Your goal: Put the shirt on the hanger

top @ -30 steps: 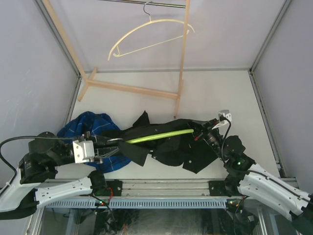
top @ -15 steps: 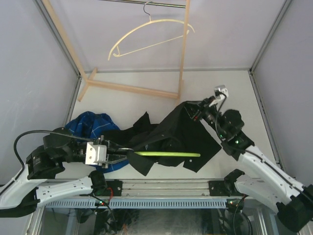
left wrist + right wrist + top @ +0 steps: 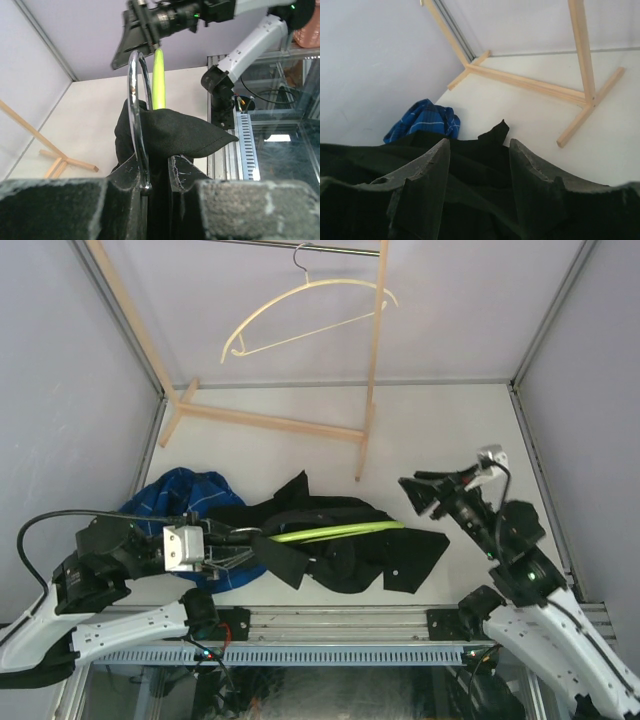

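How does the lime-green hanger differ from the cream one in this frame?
Colour: the lime-green hanger is bright green, the cream hanger pale. Support: the green one lies low over the table, its hook clamped in the left gripper; the cream one hangs from the rail. Load: the black shirt drapes over the green one; the cream one is bare. Both have a metal hook.

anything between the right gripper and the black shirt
Nothing visible. The open right gripper is by the right end of the shirt, not touching it. Its fingers point toward the cloth with nothing between them.
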Available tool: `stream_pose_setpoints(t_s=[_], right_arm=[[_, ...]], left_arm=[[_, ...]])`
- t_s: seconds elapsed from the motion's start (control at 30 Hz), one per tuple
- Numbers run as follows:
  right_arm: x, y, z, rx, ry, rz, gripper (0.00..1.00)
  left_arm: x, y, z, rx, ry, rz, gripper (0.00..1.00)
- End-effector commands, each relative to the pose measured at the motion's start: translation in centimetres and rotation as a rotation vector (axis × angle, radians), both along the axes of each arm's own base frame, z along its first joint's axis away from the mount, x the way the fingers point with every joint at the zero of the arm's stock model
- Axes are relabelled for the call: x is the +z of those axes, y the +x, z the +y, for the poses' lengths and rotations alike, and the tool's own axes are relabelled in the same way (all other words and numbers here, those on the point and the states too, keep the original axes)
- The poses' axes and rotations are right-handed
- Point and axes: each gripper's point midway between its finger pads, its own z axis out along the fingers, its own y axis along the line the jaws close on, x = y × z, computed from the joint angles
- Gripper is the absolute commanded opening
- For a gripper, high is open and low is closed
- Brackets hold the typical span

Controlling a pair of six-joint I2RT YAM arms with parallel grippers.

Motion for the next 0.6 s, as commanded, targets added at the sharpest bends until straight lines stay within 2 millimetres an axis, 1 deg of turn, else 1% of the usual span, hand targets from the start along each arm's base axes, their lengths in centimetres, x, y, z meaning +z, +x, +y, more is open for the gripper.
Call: stream_pose_setpoints(t_s=[0.0, 0.13, 0.2, 0.37, 0.5, 0.57], right_arm=[[-2.2, -2.6, -1.8, -0.031, 0.083, 0.097, 0.50], [-2.0, -5.2, -1.3, 0.048, 0.228, 0.146, 0.50], [-2.1, -6.2, -0.8, 0.088, 0.281, 0.171, 0.50], [-2.2, -7.7, 0.3, 0.152, 0.393, 0.222, 0.52], [-3.3, -8.5, 2.6, 0.223, 0.443, 0.269, 0.54], [-3.2, -8.7, 3.9, 0.247, 0.472, 0.261, 0.56]], left_arm=[[2.9, 1.3, 0.2, 0.080, -0.154, -0.002, 0.00], [2.6, 2.1, 0.1, 0.121, -0.170, 0.020, 0.00], [2.5, 2.6, 0.1, 0.146, -0.167, 0.029, 0.00], [2.6, 4.1, 0.6, 0.236, -0.180, 0.038, 0.00], [3.2, 4.8, 1.1, 0.286, -0.219, 0.032, 0.00], [3.3, 5.0, 1.2, 0.294, -0.228, 0.031, 0.00]])
